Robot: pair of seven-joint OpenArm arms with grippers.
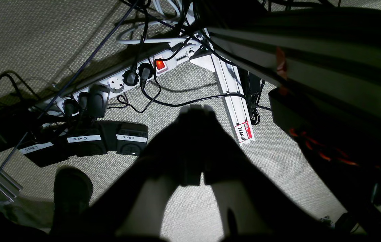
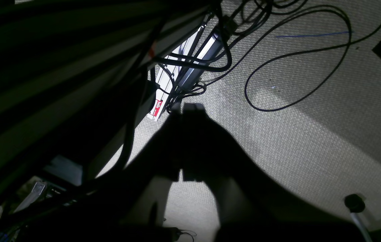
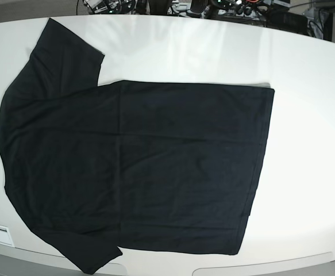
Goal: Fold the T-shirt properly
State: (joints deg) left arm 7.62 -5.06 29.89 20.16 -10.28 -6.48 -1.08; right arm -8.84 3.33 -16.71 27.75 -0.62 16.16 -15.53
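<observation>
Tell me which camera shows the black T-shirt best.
The base view. The T-shirt lies spread flat on the white table, both sleeves toward the left. Neither wrist view shows it: both look down at carpet and cables below the table's edge.

T-shirt (image 3: 156,167): soft black cloth, matt, lightly creased
Counter (image 3: 305,115): smooth white top with a glossy sheen
Floor (image 1: 42,37): pale woven carpet, rough and matt
Power strip (image 1: 123,80): white plastic, smooth
Frame rail (image 1: 230,97): ribbed light metal
Cables (image 2: 298,57): thin black rubbery sheath
Pedals (image 1: 131,137): black plastic with white paper tape labels
</observation>
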